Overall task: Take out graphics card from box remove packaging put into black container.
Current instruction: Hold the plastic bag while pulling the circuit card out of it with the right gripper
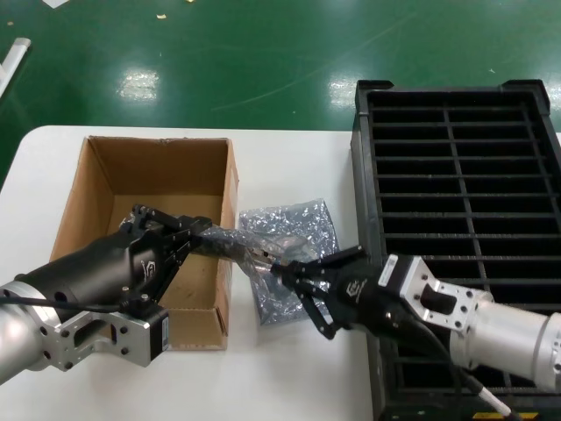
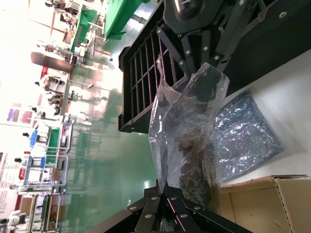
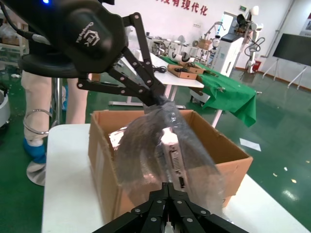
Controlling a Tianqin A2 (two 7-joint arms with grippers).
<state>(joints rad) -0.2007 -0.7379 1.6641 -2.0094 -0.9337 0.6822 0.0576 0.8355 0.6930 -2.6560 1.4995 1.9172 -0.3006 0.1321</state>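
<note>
We start with the black container [image 1: 456,158], the biggest thing on the white table [image 1: 289,368]; it stands at our right with all the slots we can see unfilled, close enough, we judge, that a freed card needs only a short carry. Next in size is the box [image 1: 153,189], open-topped at our left and plain brown, with no print we can read. Between the two, a silver bag [image 1: 294,263] lies flat on the table; whether it holds a card we cannot tell. Above the box's right wall we hold the packaging [image 3: 165,150] stretched in the air between both arms: the left gripper [image 1: 200,232] is pinched on one end of it and the right gripper [image 1: 282,270] is pinched on the other, its fingers closed together on the film. We judge this opposed hold is meant to pull bag and card apart. The graphics card [image 3: 172,155] is still inside the bag, its metal bracket with a white port showing through the film in the right wrist view. Each gripper body carries a small white logo, and red Chinese characters run along the far wall, too small for us to read with confidence.
</note>
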